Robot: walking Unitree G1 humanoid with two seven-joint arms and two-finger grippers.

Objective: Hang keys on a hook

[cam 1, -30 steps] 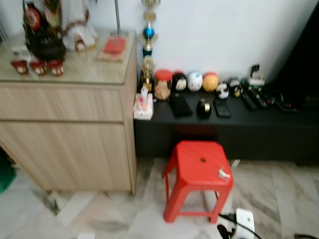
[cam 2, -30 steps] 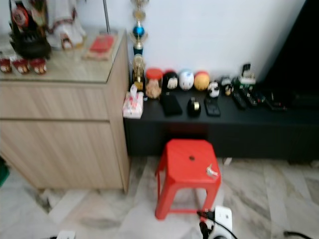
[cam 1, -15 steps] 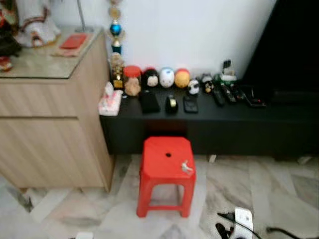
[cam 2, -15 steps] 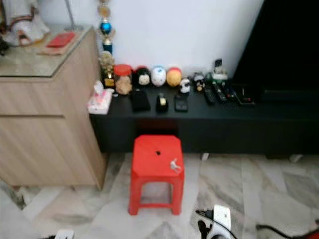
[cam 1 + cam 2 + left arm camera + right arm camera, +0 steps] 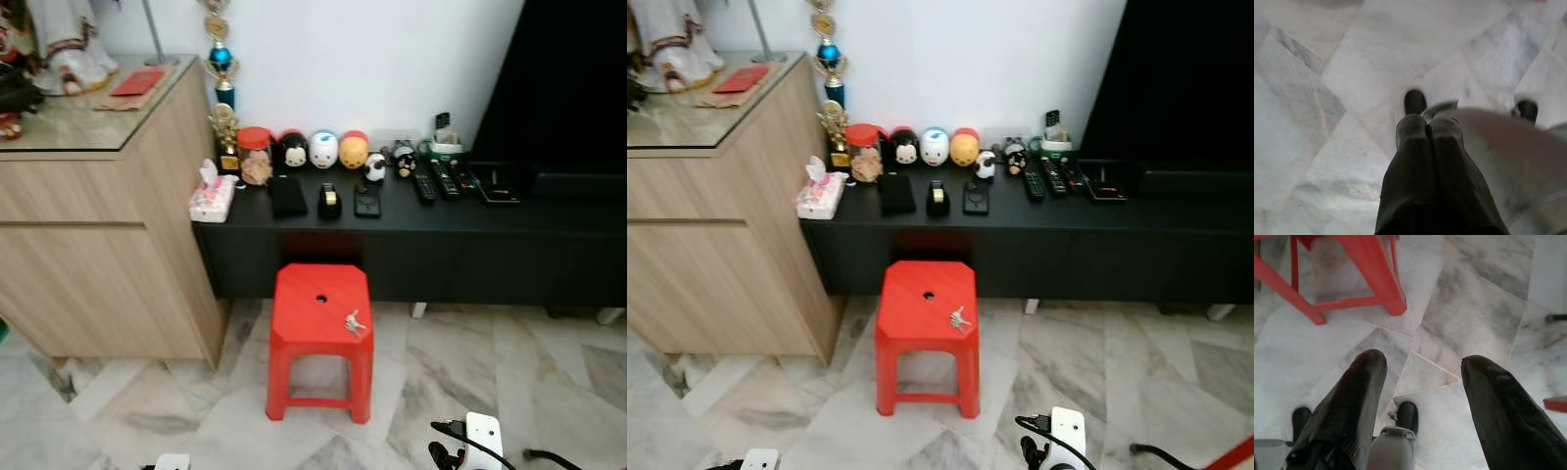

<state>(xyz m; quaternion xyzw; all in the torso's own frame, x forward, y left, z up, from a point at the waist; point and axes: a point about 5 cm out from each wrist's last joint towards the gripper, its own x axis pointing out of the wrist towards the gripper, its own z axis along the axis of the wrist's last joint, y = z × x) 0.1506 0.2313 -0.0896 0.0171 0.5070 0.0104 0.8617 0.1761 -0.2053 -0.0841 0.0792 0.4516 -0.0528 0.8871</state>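
Note:
A small bunch of silver keys (image 5: 354, 322) lies on the right side of a red plastic stool (image 5: 313, 311) that stands on the marble floor in front of a low black bench. The same keys (image 5: 959, 318) lie on the stool (image 5: 919, 305) in the right eye view. My left gripper (image 5: 1429, 131) hangs over the floor with its two black fingers pressed together, holding nothing. My right gripper (image 5: 1422, 364) hangs low beside the stool's legs (image 5: 1378, 271), fingers wide apart and empty.
A low black bench (image 5: 411, 230) along the white wall carries round toy figures, a tissue pack, remotes and small items. A wooden cabinet (image 5: 98, 255) stands at the left. A white part of my right arm with black cable (image 5: 480, 436) shows at the right.
The whole picture has shifted as the camera moved; stool and bench now sit more central and sharper. Keys stay on the stool.

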